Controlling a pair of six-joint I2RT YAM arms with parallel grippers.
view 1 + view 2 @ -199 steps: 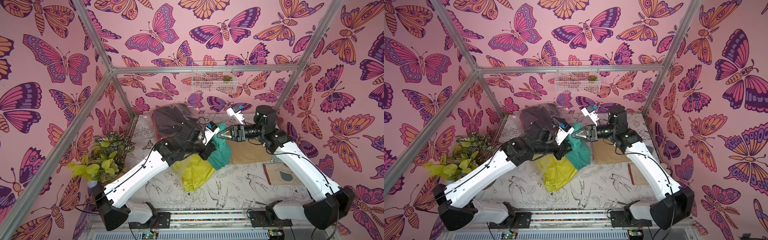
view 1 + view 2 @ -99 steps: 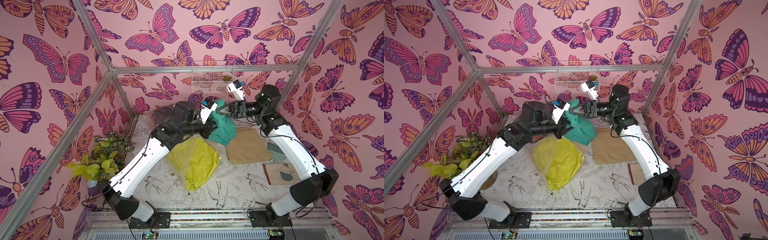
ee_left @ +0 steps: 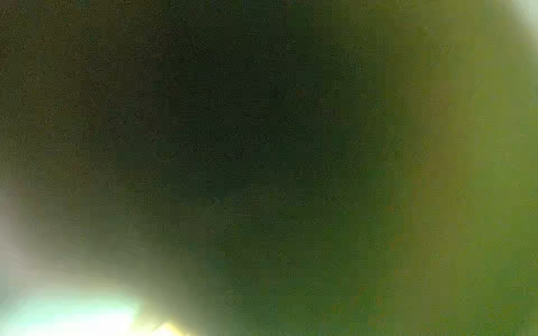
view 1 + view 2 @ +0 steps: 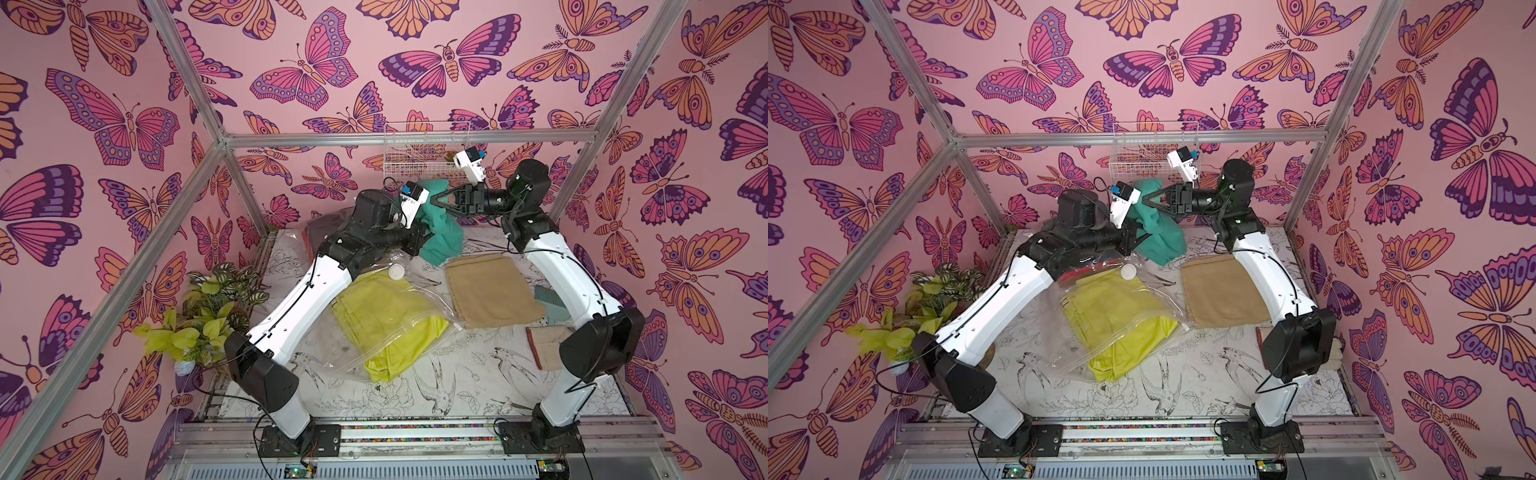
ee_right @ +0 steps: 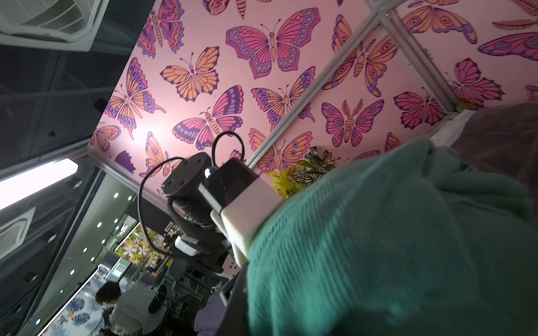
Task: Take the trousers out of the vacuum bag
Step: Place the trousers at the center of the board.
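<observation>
The teal trousers (image 4: 442, 241) hang bunched in the air over the back of the table. My right gripper (image 4: 435, 200) is shut on their top edge. My left gripper (image 4: 420, 245) is buried in the same cloth from the other side, its fingertips hidden; the left wrist view is blocked by cloth. In the right wrist view the teal trousers (image 5: 393, 247) fill the lower right beside my left gripper (image 5: 233, 305). The vacuum bag (image 4: 419, 291), with its white valve cap (image 4: 395, 272), lies crumpled on the table over the yellow trousers (image 4: 382, 324). Tan trousers (image 4: 490, 291) lie flat to its right.
Dark and red garments (image 4: 322, 226) sit under plastic at the back left. A potted plant (image 4: 208, 316) stands at the left edge, and a wire basket (image 4: 424, 153) hangs on the back wall. Pale gloves on a brown mat (image 4: 544, 345) lie at the right edge.
Both arms have lifted the teal trousers up off the table and back toward the wall. The yellow trousers and bag are now uncovered.
</observation>
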